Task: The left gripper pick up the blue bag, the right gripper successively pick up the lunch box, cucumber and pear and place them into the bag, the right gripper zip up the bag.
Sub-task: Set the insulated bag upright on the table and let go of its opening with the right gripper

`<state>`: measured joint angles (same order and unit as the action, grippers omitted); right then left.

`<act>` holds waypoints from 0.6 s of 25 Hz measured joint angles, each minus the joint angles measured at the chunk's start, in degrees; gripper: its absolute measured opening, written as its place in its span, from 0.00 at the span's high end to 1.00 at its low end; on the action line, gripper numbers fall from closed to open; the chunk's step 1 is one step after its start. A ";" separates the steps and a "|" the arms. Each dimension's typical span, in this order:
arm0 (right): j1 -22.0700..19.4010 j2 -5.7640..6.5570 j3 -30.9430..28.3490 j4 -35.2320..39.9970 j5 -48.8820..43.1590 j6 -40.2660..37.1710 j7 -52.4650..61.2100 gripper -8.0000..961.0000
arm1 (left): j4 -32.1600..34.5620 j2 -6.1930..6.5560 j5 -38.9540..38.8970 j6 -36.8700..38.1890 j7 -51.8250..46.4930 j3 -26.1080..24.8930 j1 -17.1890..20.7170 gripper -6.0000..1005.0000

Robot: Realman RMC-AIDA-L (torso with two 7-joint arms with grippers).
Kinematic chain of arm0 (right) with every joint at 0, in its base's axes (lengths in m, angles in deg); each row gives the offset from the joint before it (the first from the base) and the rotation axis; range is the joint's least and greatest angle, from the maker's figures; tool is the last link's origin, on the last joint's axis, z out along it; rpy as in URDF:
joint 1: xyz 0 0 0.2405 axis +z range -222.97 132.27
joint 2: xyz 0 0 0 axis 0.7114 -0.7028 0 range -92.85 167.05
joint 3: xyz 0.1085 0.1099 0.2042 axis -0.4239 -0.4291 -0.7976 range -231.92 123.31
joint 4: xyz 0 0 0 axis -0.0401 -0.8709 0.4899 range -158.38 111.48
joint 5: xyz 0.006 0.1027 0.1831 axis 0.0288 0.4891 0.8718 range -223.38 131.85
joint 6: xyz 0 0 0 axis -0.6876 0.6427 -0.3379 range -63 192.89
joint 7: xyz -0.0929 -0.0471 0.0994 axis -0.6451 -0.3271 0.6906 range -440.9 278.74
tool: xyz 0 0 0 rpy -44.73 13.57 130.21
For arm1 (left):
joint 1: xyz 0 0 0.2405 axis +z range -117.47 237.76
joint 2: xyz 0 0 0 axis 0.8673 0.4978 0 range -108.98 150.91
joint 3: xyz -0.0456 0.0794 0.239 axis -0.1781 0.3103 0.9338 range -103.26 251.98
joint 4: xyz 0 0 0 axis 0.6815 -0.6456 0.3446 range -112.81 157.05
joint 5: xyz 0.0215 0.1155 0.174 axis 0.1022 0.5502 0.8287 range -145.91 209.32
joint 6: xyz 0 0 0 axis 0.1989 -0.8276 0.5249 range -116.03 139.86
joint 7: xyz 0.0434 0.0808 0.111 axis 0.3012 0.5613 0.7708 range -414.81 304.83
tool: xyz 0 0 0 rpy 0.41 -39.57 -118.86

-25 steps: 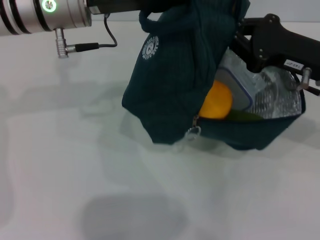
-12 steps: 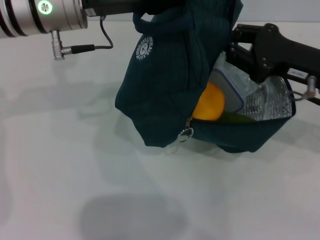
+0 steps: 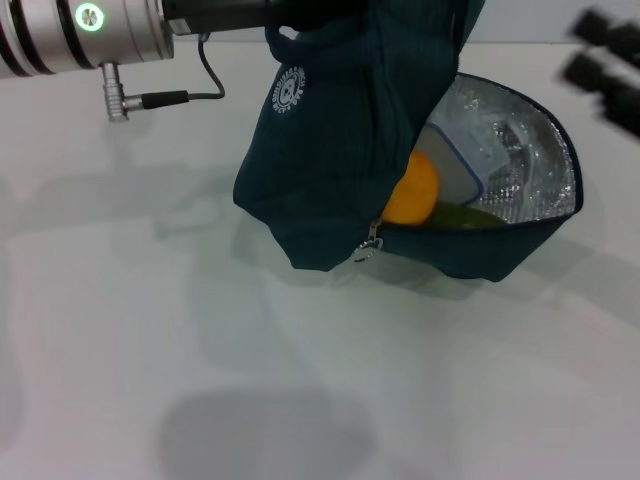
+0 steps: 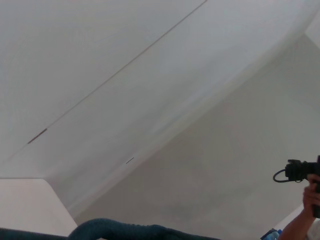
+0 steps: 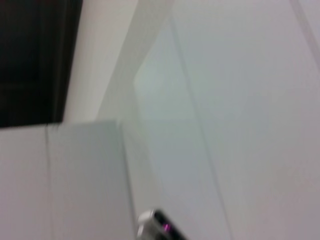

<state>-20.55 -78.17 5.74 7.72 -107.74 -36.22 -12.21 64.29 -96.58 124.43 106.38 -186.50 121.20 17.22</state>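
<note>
Blue bag hangs over white counter, base touching it, mouth gaping to robot's right; pear, cucumber, lunch box inside on foil lining; left hand at bag top, grip hidden, cannot tell; right hand blurred at far right, clear of bag, cannot tell.

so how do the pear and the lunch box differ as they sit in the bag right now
The pear is round, opaque and orange-yellow; the lunch box is flat-sided, clear plastic with a blue rim. The pear sits at the front of the opening, close to the zipper pull; the lunch box leans behind it against the silver lining. The pear looks smaller than the lunch box. Both are inside the blue bag, partly hidden by its fabric.
</note>
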 joint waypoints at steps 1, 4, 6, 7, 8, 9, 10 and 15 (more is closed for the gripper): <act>-0.96 0.02 -1.68 0.00 0.02 -1.10 0.69 0.47 | -0.06 0.03 0.02 0.00 0.06 0.00 0.01 0.94; -3.50 0.33 -6.26 0.02 0.06 -1.78 2.97 0.37 | -0.13 0.04 0.07 0.04 0.10 0.01 0.02 0.94; -4.67 0.97 -8.52 0.02 -0.31 1.27 5.90 0.37 | -0.13 0.04 0.12 0.05 0.18 0.02 0.06 0.94; -5.03 1.45 -9.11 -0.02 -0.82 3.72 7.77 0.37 | -0.14 0.04 0.19 0.05 0.23 0.01 0.09 0.94; -5.10 2.14 -9.19 -0.11 -1.60 6.70 9.83 0.37 | -0.15 0.05 0.25 0.06 0.27 0.02 0.10 0.94; -4.98 2.68 -9.03 -0.40 -2.96 9.68 11.82 0.37 | -0.16 0.05 0.28 0.08 0.34 0.03 0.11 0.94; -4.74 3.23 -8.81 -0.70 -4.29 12.30 13.48 0.37 | -0.16 0.05 0.29 0.09 0.42 0.03 0.11 0.94; -1.42 4.09 -8.73 -4.34 -13.23 22.24 19.49 0.37 | -0.16 -0.06 0.33 0.10 0.53 0.29 0.16 0.94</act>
<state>-21.97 -74.09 -2.99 3.39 -120.97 -13.98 7.28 64.13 -96.65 124.76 106.48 -185.97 121.49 17.39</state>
